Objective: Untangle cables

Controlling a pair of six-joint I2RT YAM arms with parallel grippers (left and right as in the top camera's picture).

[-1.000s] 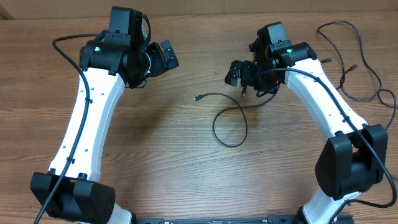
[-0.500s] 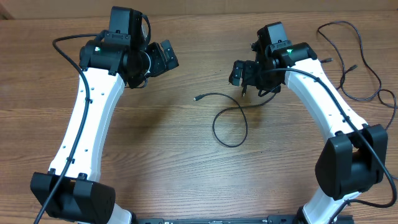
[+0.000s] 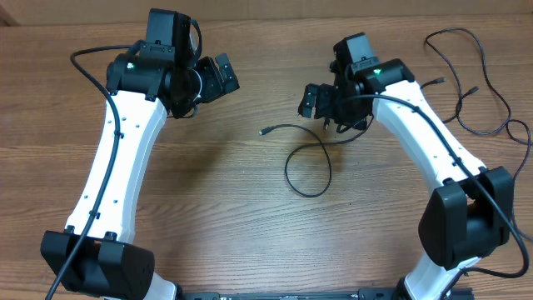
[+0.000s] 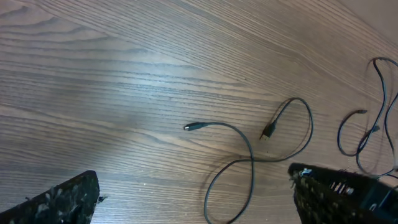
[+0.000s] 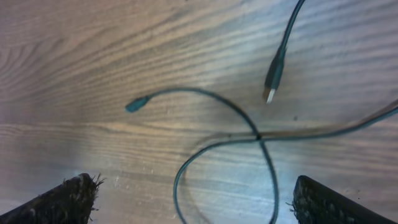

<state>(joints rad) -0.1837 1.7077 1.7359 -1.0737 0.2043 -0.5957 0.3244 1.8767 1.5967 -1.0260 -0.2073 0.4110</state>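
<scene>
The wooden desk (image 3: 250, 250) is carrying both cords, and the two white arms are reaching in over it from the near edge. The left arm (image 3: 117, 158) is holding its end effector (image 3: 226, 75) up over the far left of the desk, fingers spread wide and gripping nothing, well apart from either cord. The right arm (image 3: 425, 142) is hanging its end effector (image 3: 316, 100) over the middle, also fully open and empty, looking straight down on the shorter cord. The longer cable (image 3: 491, 77) is sprawling in loose bends at the far right edge, well apart from the other one. The shorter cable (image 3: 287, 169) is lying in the centre, curling into one round loop. From this the main work is looking done, since the two cords are no longer touching each other. What is remaining, as far as can be judged, is the shorter cord's own loop: it is crossing over itself at one spot (image 5: 258, 135), with its small plug (image 3: 264, 131) pointing left and its wider plug (image 5: 272, 87) lying just beyond the crossing. Lifting one end through should be enough to open it out.
</scene>
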